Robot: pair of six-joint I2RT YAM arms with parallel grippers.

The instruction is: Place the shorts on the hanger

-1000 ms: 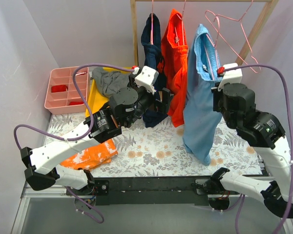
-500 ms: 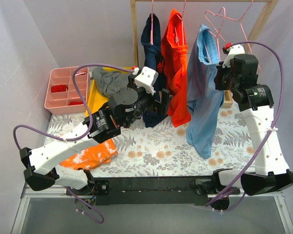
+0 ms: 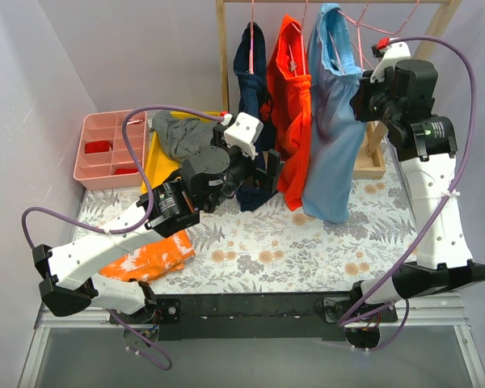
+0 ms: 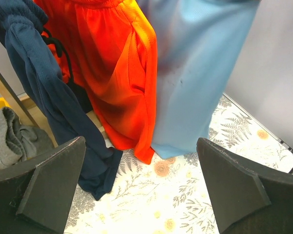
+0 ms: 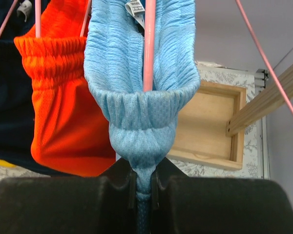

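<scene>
The light sky-blue shorts (image 3: 331, 121) hang high at the wooden rack, beside the orange-red shorts. My right gripper (image 3: 362, 95) is shut on their waistband, which shows bunched between the jaws in the right wrist view (image 5: 142, 122). The pink wire hanger (image 5: 149, 44) runs up through the waistband opening; its other wires (image 3: 364, 28) show near the rack's top bar. My left gripper (image 3: 267, 174) is open and empty, in front of the hanging clothes. In the left wrist view the blue shorts (image 4: 200, 73) hang right of the orange-red ones.
Navy shorts (image 3: 250, 73) and orange-red shorts (image 3: 291, 97) hang on the wooden rack (image 3: 222, 48). A pink divided tray (image 3: 105, 149), a yellow bin with grey cloth (image 3: 178, 137) and an orange cloth (image 3: 149, 255) lie left. The rack's wooden base (image 5: 210, 126) sits below the right gripper.
My right gripper has lifted the sky-blue shorts up and toward the rack's top bar; their hem now hangs clear above the table. The left arm has stayed still.
</scene>
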